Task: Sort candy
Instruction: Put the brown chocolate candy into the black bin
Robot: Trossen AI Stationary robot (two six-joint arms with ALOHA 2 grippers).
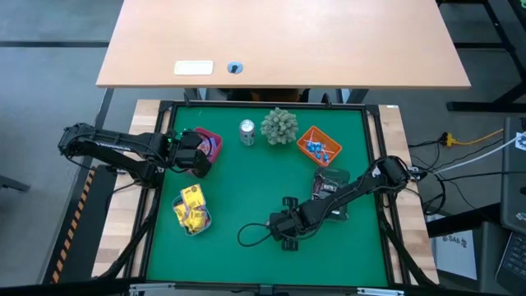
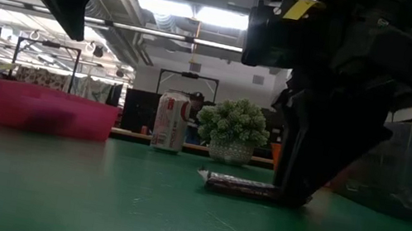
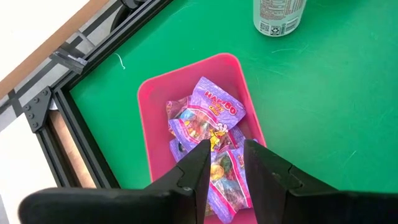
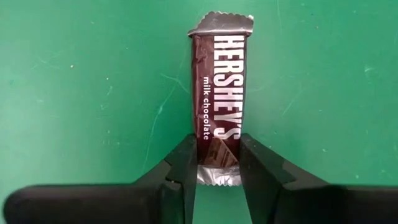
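The chocolate bar [image 4: 218, 99] lies flat on the green table [image 1: 246, 197], near its front edge and well apart from the trays, with the right end effector [image 4: 214, 163] down over one crimped end, its fingers [image 4: 185, 163] set on either side of the bar and touching or nearly touching its wrapper; I judge the grip is just being made, not yet firm. To do it well, the fingers should close squarely across the bar's width, not only on the foil tail, which could slip or tear, then lift straight up before swinging toward the clear tray of dark bars [image 1: 330, 182] just beside the right arm. The left end effector [image 3: 225, 163] hangs over the pink tray [image 3: 149, 112] at the table's left, fingers slightly apart and holding nothing, above purple packets [image 3: 214, 109]. Yellow packets [image 1: 191, 207] fill another tray in front of it; blue pieces sit in the orange tray [image 1: 319, 145] near the plant [image 1: 279, 125] and can [image 1: 246, 131].
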